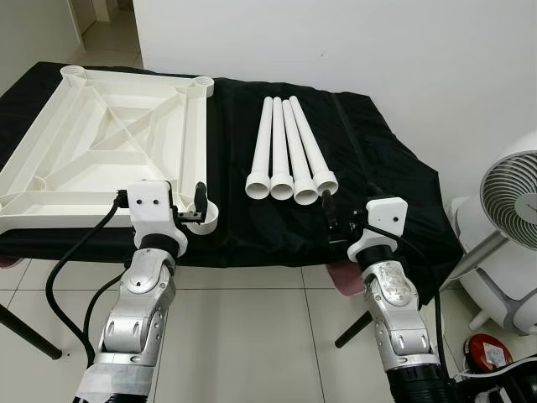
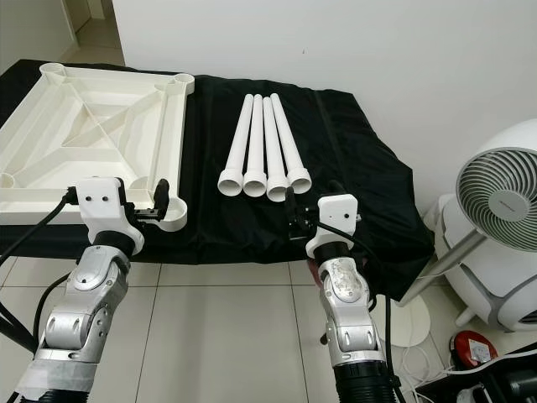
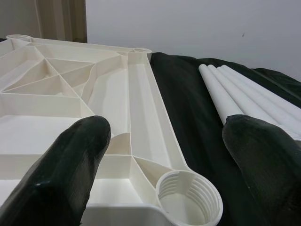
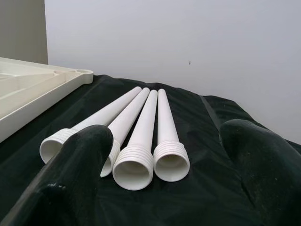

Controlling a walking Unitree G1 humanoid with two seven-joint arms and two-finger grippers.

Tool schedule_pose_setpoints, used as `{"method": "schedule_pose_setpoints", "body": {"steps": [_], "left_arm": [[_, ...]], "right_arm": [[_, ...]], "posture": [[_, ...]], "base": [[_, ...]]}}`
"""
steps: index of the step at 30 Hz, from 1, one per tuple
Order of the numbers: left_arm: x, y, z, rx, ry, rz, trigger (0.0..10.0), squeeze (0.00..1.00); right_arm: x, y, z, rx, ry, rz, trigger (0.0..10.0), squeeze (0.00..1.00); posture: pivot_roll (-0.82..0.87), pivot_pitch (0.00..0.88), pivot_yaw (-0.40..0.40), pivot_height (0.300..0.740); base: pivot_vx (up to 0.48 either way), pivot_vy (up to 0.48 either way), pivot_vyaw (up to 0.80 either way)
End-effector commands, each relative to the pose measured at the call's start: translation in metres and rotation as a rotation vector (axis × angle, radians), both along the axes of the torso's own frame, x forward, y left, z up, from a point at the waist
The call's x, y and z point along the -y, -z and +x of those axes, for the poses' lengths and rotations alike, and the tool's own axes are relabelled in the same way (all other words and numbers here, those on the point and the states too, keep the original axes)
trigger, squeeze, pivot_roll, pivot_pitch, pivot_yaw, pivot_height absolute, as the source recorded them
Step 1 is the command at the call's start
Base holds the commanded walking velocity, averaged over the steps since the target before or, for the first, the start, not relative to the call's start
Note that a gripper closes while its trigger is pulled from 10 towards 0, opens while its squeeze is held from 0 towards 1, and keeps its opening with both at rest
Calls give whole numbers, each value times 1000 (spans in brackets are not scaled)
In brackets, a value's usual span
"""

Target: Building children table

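— What's on the black cloth-covered table [image 1: 252, 222] by the white wall?

— At upper left, an upturned white plastic ribbed tabletop [image 1: 101, 143] with threaded round corner sockets. Centre frame, four white plastic tube legs [image 1: 289, 151] lie side by side, touching.

— And the grippers?

— The left gripper [image 1: 198, 210] hovers at the tabletop's near corner socket [image 3: 188, 197], fingers apart. The right gripper [image 1: 331, 216] sits just below the legs' threaded ends, fingers spread, holding nothing.

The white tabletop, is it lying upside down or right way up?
Upside down. The tabletop shows its ribbed underside and its threaded corner sockets open upward; the four legs lie loose beside it.
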State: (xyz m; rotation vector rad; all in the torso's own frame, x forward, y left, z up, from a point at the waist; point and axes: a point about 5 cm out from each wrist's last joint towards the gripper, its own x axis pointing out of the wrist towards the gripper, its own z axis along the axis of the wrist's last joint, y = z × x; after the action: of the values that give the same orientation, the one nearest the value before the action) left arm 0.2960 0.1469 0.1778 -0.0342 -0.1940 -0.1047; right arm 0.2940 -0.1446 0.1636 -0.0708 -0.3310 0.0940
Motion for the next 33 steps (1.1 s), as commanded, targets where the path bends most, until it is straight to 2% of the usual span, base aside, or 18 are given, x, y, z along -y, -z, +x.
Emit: {"method": "schedule_pose_setpoints", "body": {"steps": [1,8,13,33], "left_arm": [[1,1,1,-9,-10,-4,10000,0],[1,1,2,-7,-6,-5,10000,0],[1,2,2,-16,-7,-11,10000,0],[2,2,2,-20,-2,-13,10000,0]], "right_arm": [[2,1,1,0,8,-11,10000,0],[1,2,2,0,9,-9,10000,0],[1,3,2,-4,11,-10,10000,0],[3,6,3,-12,16,-16,10000,0]], "posture": [[49,0,-117,740],[50,0,-118,740],[51,0,-118,740],[46,0,-118,740]], "base": [[0,0,0],[0,0,0],[0,283,0],[0,453,0]]}}
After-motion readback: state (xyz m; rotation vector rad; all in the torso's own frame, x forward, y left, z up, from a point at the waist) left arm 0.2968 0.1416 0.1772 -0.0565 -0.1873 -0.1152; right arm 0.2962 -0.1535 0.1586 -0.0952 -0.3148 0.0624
